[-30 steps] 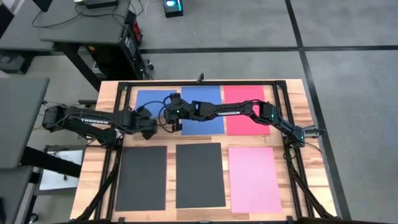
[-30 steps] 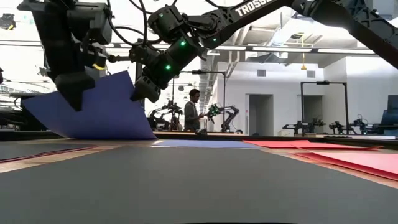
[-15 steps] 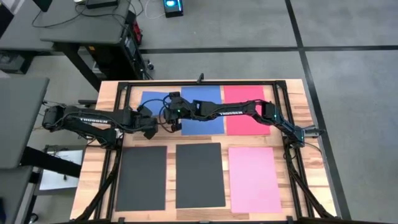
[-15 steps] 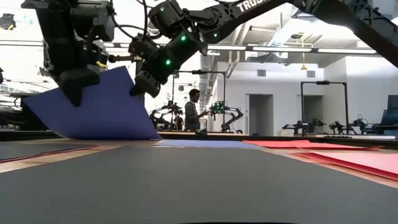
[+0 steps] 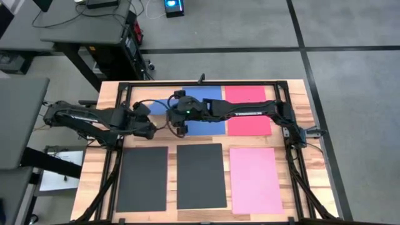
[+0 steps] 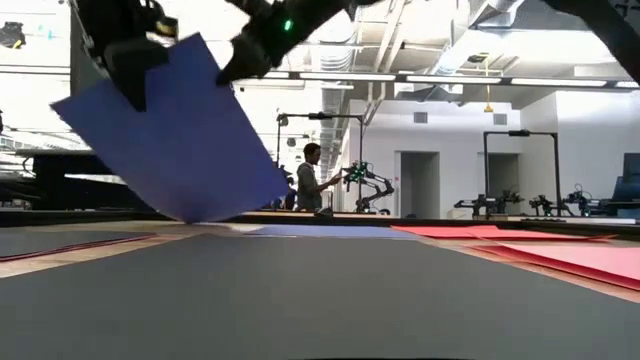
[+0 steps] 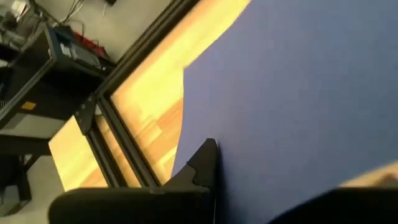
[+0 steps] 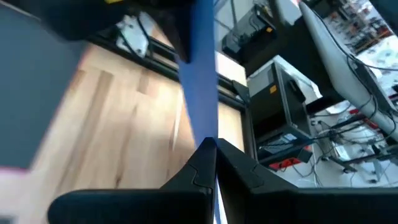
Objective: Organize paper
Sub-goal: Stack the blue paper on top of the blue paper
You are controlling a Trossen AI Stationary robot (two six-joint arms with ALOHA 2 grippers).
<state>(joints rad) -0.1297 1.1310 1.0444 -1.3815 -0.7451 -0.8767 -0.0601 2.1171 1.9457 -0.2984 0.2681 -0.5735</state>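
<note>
A blue sheet of paper [image 6: 180,130] hangs tilted above the table's far left part, held between both grippers. My left gripper [image 6: 130,70] is shut on its upper left part and my right gripper [image 6: 245,55] on its top right corner. Its lowest corner [image 6: 195,215] hangs just over the table; whether it touches I cannot tell. In the high view my left gripper [image 5: 151,130] and my right gripper [image 5: 178,125] stand close together. A second blue sheet [image 5: 203,112] lies flat at the far middle. My left gripper pinches the blue sheet's edge [image 7: 227,165] between its two fingers [image 7: 202,162], near the upper left corner. It comes slanting down from the table's left. The sheet hangs tilted below it. My right gripper pinches the sheet's edge [image 8: 204,127] between its fingers [image 8: 199,165], at the top right corner [image 6: 215,50]. It comes slanting down from the table's right, and the sheet runs edge-on away from its fingers.
Flat on the table lie a red sheet [image 5: 248,111] at the far right, two black sheets [image 5: 142,178] [image 5: 200,176] at the near left and middle, and a pink sheet [image 5: 256,180] at the near right. A black frame [image 5: 122,94] rims the table. A person [image 6: 312,178] stands far behind.
Both grippers have risen with the blue sheet. Its lower edge, which rested on the table, has come up, and the sheet now hangs higher and more tilted, with one corner lowest.
</note>
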